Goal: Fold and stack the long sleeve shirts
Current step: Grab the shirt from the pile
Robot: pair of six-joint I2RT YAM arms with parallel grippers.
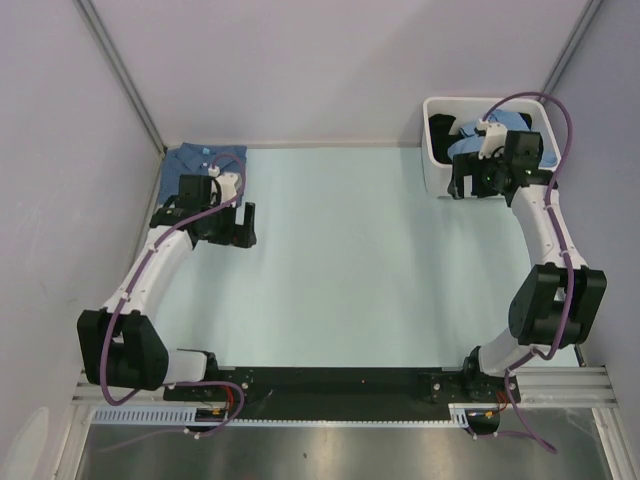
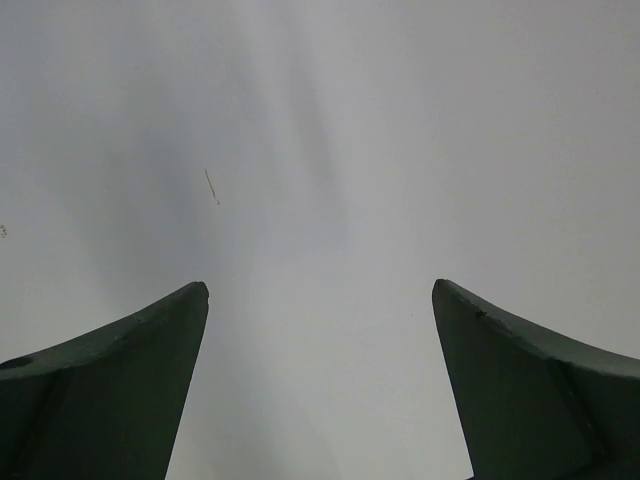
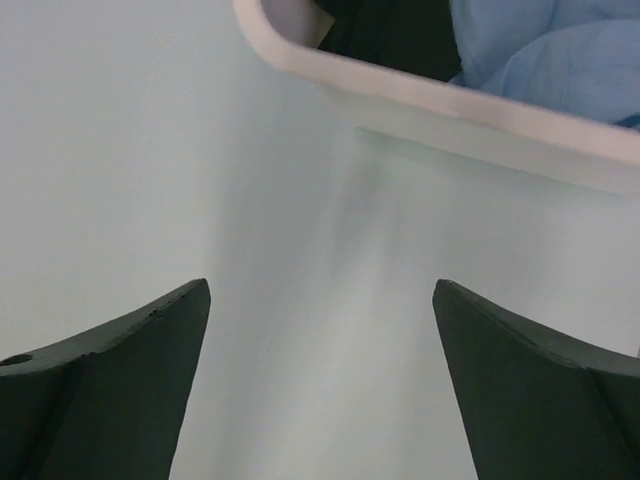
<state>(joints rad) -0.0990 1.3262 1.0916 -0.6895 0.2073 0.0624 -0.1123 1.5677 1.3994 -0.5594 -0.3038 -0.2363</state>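
Observation:
A darker denim-blue long sleeve shirt [image 1: 203,162] lies folded in the table's back left corner. My left gripper [image 1: 236,226] hangs just in front of it, open and empty; in the left wrist view the left gripper [image 2: 320,290] has only bare table between its fingers. A light sky-blue shirt [image 1: 508,121] is bunched inside a white bin [image 1: 434,172] at the back right. My right gripper [image 1: 468,187] stands at the bin's near side, open and holding nothing. In the right wrist view the right gripper [image 3: 320,288] faces the bin rim [image 3: 450,105], with the sky-blue shirt [image 3: 545,50] behind it.
Something dark [image 3: 390,28] lies in the bin beside the blue cloth. Grey walls close in the table on the left, back and right. The pale green tabletop [image 1: 350,260] stretches between the two arms.

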